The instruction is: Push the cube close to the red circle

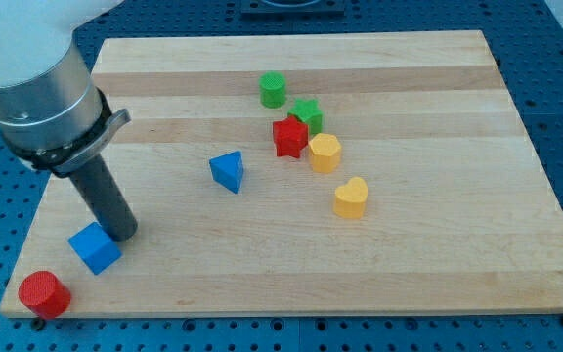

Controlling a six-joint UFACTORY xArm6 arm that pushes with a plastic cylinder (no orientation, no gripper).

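**Nudging a light cube toward the board's near-left corner**

Standing over the wooden board (438, 254), the arm is resting its rod just behind the blue cube (94, 247), on the cube's far-right side. The tip (120, 235) is looking as if it is touching the cube or sitting just beside it; I cannot tell which. There is no hand here to open or clench, only the bare rod, and it is grasping nothing.

The cube is lying near the left end, close to the near edge, with the red circle (44, 293) a little nearer and further left, right in the corner.

I am judging the cube to be small, stiff and light, likely sliding easily on smooth wood and turning if struck off-centre. A push through the middle of its far-right face is looking best.

Room is getting tight: the near and left edges are both close to the circle, so an overlong shove is risking a block going over. The other blocks are sitting well apart to the right.
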